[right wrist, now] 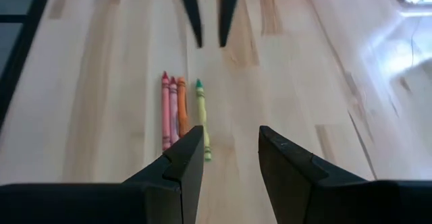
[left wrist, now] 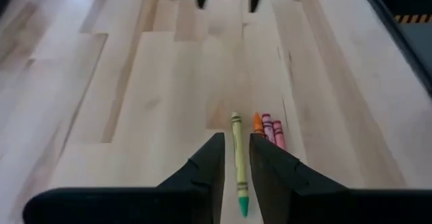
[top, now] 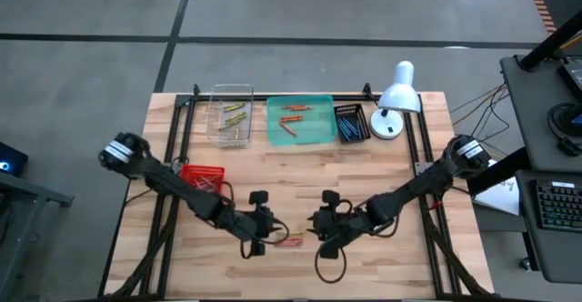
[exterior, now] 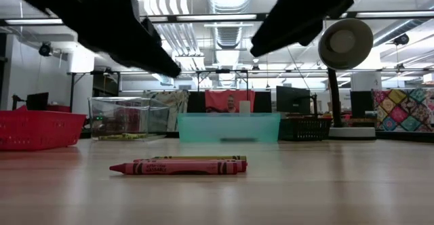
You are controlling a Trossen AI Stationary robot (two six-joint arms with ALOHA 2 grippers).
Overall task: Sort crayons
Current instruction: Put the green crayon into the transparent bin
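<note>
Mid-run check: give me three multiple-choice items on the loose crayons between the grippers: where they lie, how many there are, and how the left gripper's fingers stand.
1. Where do the loose crayons lie?
A. In the teal tray
B. On the bare table between both grippers
C. In the red basket

2. How many lie there?
A. Two
B. Four
C. Seven

3. The left gripper is:
A. Open, astride the green crayon
B. Shut on a red crayon
C. Out of view

Answers: 1 B, the high view shows them on the wood between the arms; 2 B, both wrist views show four side by side; 3 A, its fingers flank the crayon with gaps.
</note>
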